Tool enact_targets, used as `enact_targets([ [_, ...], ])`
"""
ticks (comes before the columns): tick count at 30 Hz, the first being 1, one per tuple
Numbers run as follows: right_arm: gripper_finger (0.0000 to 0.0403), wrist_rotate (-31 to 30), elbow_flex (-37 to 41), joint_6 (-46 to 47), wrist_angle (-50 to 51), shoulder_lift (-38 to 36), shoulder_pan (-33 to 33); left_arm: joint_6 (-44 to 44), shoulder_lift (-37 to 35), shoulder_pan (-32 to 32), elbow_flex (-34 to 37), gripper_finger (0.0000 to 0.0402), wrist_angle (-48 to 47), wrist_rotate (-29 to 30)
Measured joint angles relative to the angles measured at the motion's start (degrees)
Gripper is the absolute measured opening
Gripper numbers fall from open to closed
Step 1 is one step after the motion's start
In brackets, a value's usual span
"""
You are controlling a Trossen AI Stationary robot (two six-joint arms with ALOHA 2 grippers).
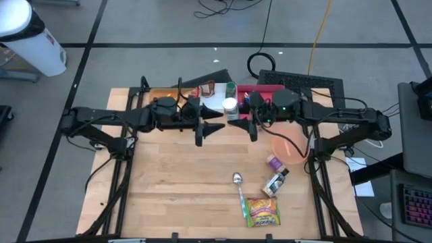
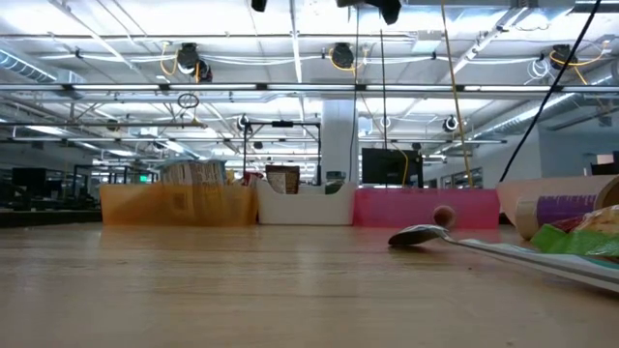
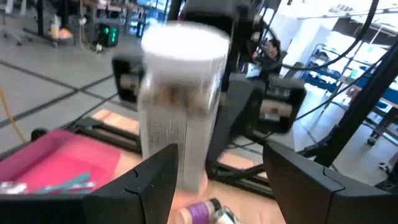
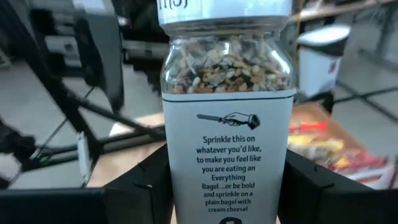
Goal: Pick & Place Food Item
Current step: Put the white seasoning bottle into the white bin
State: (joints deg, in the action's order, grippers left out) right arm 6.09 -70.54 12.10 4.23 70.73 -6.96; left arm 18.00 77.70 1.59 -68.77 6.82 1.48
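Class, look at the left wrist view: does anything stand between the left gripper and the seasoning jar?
Nothing visible does. The seasoning jar, gripped by the right gripper, stands directly ahead of the open left gripper.

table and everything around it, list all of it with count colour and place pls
seasoning jar: one, clear with white lid and label, held up between both arms above the table's far middle
spoon: one, silver bowl, green handle, near right of table
snack packet: one, yellow-green, near edge, by spoon handle
plate: one, translucent orange, right side
small purple-labelled container: one, beside plate
bins: three, orange, white, pink, along far edge
table: one, light wood
right gripper: one, dark, jaws closed on the jar
left gripper: one, dark, facing the jar
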Motion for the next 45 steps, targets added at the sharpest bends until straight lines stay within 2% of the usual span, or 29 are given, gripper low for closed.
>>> enact_targets([
  [7,0.0189,4.4,0.0,2.4,-2.4,2.2,0.7,-2.6,1.3,-0.6,0.1,0.0244,3.4,0.5],
  [23,0.0189,4.8,0.1,1.8,-5.8,2.7,1.0,-3.9,1.6,-0.6,0.0,0.0244,0.5,8.5],
  [29,0.0189,4.7,0.1,2.0,-6.3,2.7,1.0,-4.5,1.5,-0.3,-0.1,0.0244,0.7,8.5],
  [37,0.0189,9.3,-0.1,3.3,-7.4,4.2,1.0,-5.8,1.6,-0.2,0.1,0.0244,3.2,3.6],
  [45,0.0189,10.8,0.0,3.8,-5.9,4.4,1.1,-5.2,1.7,-0.2,0.1,0.0244,4.0,1.8],
])
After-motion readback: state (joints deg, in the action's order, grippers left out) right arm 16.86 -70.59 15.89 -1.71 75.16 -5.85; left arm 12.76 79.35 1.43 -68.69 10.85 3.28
